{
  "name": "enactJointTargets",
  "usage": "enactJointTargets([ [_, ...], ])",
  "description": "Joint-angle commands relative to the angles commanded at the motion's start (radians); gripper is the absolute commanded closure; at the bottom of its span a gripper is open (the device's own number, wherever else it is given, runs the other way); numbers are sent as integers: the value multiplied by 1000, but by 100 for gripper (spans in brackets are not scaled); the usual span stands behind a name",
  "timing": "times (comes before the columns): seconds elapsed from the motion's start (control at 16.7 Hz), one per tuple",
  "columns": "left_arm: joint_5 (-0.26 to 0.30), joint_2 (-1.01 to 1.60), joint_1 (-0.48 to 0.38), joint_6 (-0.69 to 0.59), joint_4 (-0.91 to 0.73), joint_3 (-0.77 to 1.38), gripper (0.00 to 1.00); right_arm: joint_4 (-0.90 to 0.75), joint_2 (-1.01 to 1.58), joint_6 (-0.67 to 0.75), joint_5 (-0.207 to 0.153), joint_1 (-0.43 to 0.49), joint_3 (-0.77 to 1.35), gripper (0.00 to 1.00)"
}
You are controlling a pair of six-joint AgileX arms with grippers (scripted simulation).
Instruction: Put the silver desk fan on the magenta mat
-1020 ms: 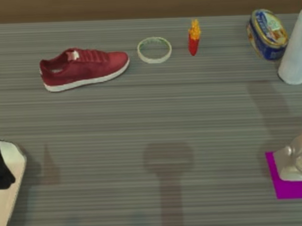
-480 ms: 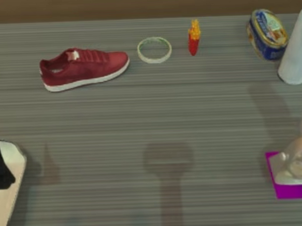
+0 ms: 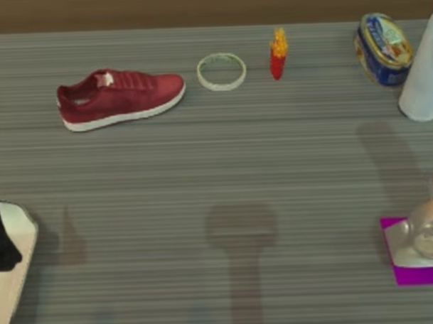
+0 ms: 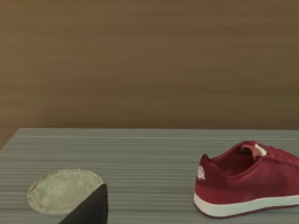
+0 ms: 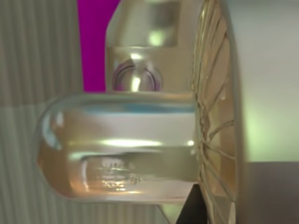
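The silver desk fan (image 3: 427, 231) stands at the table's right edge with its pale base on the magenta mat (image 3: 412, 274). In the right wrist view its rounded motor housing (image 5: 117, 144) and wire disc head (image 5: 215, 116) fill the frame, with the mat (image 5: 96, 42) behind. My right gripper is off the top view; one dark finger (image 5: 194, 211) presses against the fan under the housing, shut on it. My left gripper (image 3: 0, 244) sits parked at the table's left edge, open, with nothing in it.
Along the far side lie a red sneaker (image 3: 118, 98), a tape ring (image 3: 221, 71), a fries toy (image 3: 277, 53), a blue tin (image 3: 383, 48) and a white bottle (image 3: 421, 73). A pale disc (image 4: 63, 190) lies near the left arm.
The fan has sunk and shifted slightly left and toward the near edge, settling on the mat. The left arm has not moved.
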Motion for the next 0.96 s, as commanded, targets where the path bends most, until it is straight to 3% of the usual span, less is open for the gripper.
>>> enactJointTargets([
  [0.6, 0, 0, 0, 0, 0, 0, 0, 0, 0, 0, 0, 0, 0, 2],
  [0.96, 0, 0, 0, 0, 0, 0, 0, 0, 0, 0, 0, 0, 0, 0],
])
